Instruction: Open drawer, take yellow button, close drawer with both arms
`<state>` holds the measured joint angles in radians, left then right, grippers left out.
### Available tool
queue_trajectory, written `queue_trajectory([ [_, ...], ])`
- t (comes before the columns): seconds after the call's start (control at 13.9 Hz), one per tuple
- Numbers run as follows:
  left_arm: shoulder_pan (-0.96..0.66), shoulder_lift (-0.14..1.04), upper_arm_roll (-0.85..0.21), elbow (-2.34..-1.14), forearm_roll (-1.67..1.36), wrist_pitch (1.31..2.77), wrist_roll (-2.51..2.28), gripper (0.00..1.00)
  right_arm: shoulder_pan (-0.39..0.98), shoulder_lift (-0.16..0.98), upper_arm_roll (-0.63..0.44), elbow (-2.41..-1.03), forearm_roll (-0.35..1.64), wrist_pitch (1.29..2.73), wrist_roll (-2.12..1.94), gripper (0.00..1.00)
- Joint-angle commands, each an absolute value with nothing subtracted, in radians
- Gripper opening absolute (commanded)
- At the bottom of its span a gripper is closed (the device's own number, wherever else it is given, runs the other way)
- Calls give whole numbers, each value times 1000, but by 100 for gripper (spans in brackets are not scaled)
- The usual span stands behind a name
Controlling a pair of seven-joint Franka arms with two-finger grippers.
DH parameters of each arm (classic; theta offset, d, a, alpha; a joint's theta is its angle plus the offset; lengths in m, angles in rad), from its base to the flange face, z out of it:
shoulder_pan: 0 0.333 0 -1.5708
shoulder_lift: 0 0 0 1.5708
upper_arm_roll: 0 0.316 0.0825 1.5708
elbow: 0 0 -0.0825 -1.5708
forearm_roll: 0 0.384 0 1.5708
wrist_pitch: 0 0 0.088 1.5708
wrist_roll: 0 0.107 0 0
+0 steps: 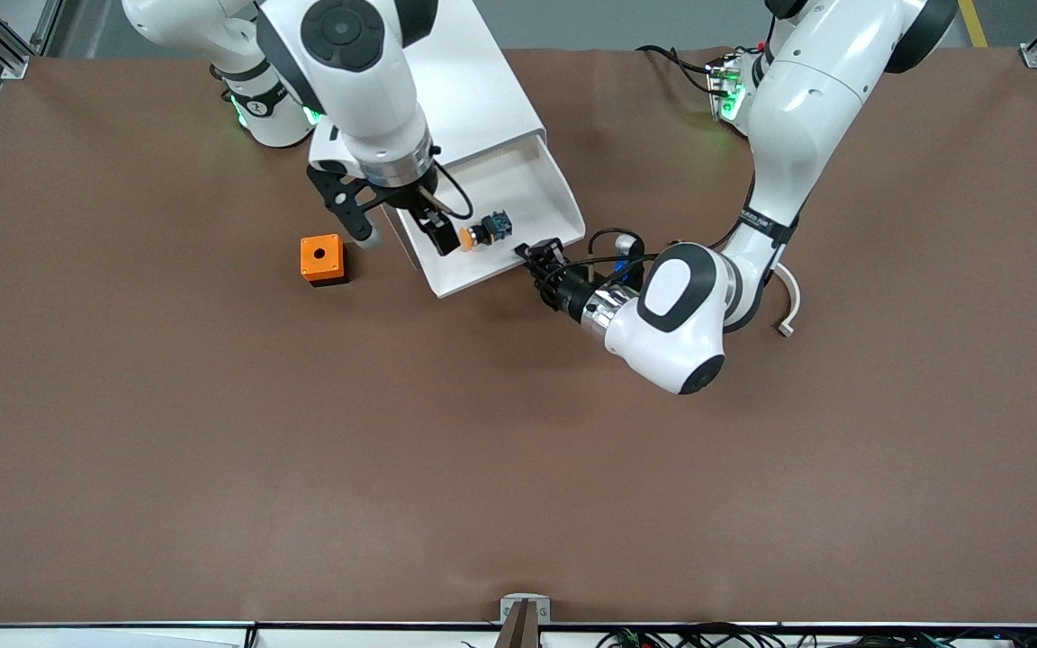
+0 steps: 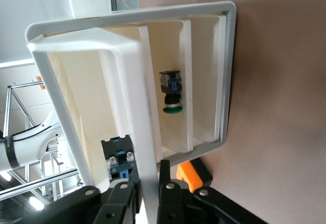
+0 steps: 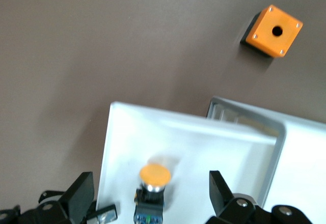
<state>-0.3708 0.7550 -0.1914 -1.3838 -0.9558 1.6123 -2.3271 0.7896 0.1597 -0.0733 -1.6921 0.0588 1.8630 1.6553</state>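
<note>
While open, right pincer straddles round-capped button.

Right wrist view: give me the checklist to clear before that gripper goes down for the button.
1. Drawer open: ok.
2. Left gripper clamped on the drawer's front wall: ok.
3. Right gripper open, over the drawer: ok.
4. Button lined up between its fingers: ok.
5. Both fingers inside the drawer's walls: not ok; one seems to hang over the table, outside the wall.
6. Height left above the button: cannot tell.
</note>
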Motion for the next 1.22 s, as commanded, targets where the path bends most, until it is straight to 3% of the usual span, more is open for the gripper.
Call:
queue_trajectory([
  [0.0, -356, 765, -179, -1353, -956, 1612, -2258, 59, 837, 182, -84, -1703, 66, 1913, 1742, 100],
  [0.07, -354, 764, -179, -1353, -956, 1611, -2257, 85, 848, 198, -84, -1703, 63, 1927, 1762, 100],
  [0.14, -347, 761, -179, -1351, -956, 1611, -2256, 99, 862, 215, -84, -1701, 57, 1940, 1784, 100],
  [1.0, -270, 732, -179, -1287, -730, 1608, -2163, 99, 908, 321, -84, -1695, 51, 1988, 1836, 100],
  [1.15, -253, 718, -179, -1287, -689, 1608, -2093, 99, 922, 333, -84, -1695, 51, 1988, 1827, 94],
])
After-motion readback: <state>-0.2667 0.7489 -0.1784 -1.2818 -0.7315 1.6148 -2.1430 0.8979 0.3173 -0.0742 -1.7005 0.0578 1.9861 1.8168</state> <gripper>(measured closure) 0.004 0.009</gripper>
